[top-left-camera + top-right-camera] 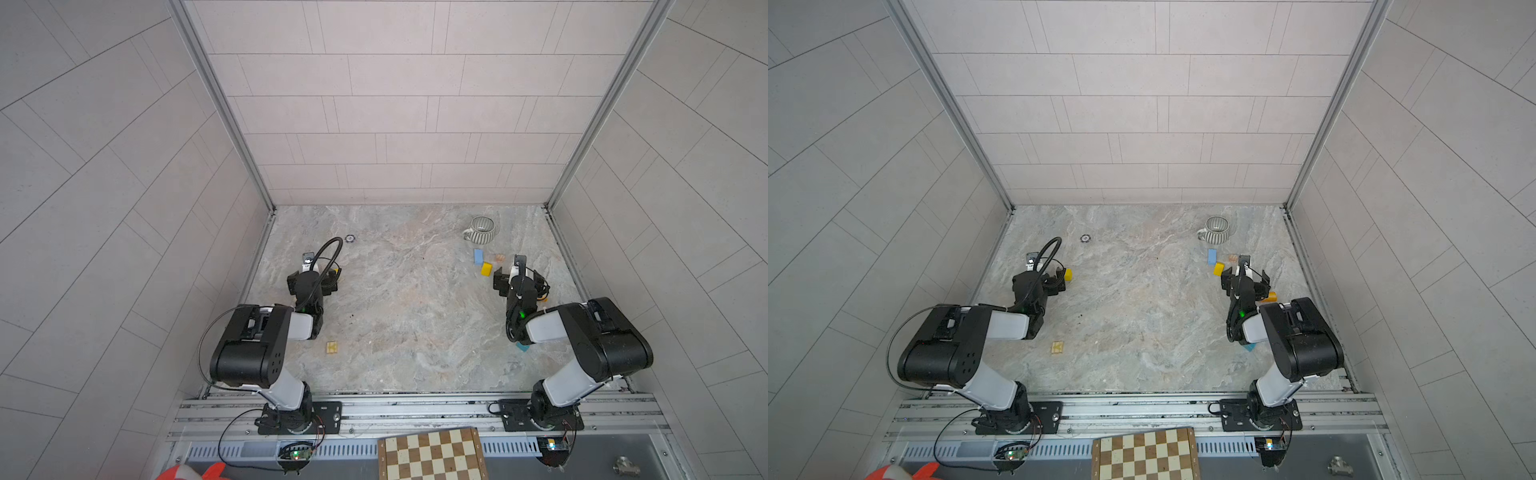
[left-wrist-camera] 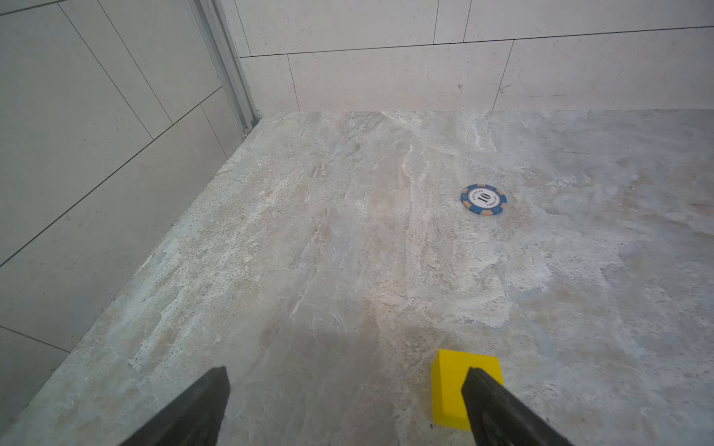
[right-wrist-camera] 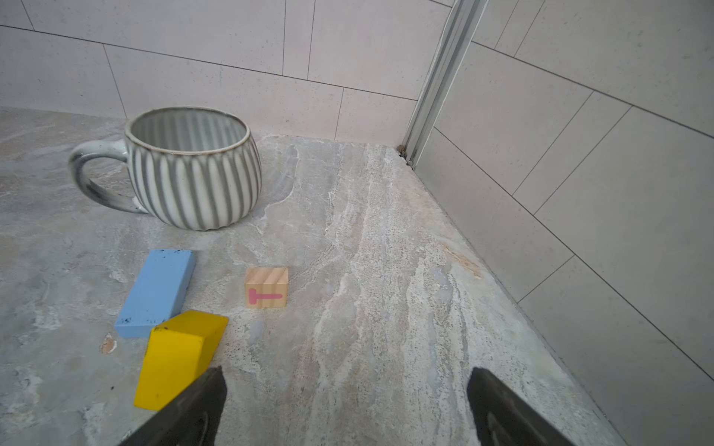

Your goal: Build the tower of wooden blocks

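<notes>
Yellow block (image 2: pixel 448 386) lies left, beside the empty, wide-open left hand (image 2: pixel 345 372); blue slab (image 3: pixel 158 289), yellow wedge (image 3: pixel 174 359), lettered cube (image 3: pixel 266 287) lie far right before the open right hand (image 3: pixel 347 370); no tower yet, both seemingly poised to pick.

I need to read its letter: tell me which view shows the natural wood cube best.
The right wrist view: the natural wood cube sits close, its pink letter plain. In both top views it is a tiny pale blur. The left wrist view misses it.

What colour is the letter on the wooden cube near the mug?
Pink, on the plain wood cube. It shows best in the right wrist view.
</notes>
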